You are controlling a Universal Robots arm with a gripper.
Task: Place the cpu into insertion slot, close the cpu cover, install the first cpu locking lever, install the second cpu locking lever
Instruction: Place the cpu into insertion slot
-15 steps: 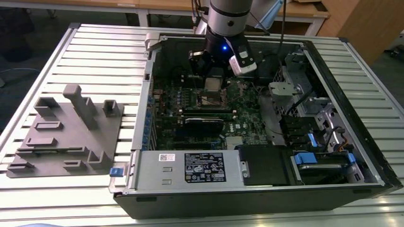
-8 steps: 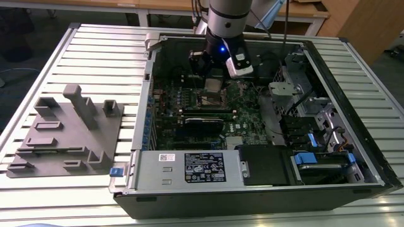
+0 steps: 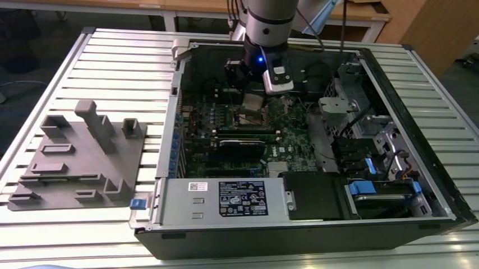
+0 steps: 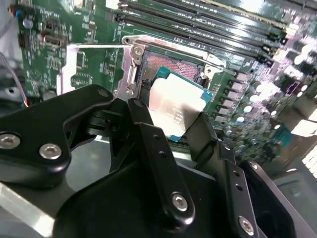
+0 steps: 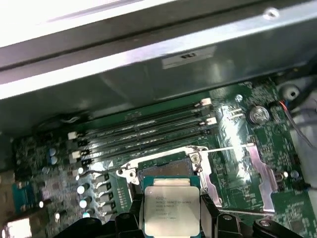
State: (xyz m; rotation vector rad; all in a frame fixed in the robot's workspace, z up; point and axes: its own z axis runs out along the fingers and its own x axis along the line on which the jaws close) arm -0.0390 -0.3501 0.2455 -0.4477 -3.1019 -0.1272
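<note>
Black pincer [image 4: 173, 121] clenched on the flat, square, silvery-tan cpu [image 5: 171, 207]
The chip hangs just above the square, silver-rimmed insertion slot [image 5: 166, 171] in the green motherboard [image 5: 237, 124], not seated; the thin silvery cpu cover [image 5: 260, 171] lies flipped open beside it

A pale slatted metal table [image 3: 112, 56] stands before light wooden desks [image 3: 187, 7].

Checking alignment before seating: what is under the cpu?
The insertion slot: dark centre and metal rim show past the cpu, held in the hand; the rest is covered.
</note>
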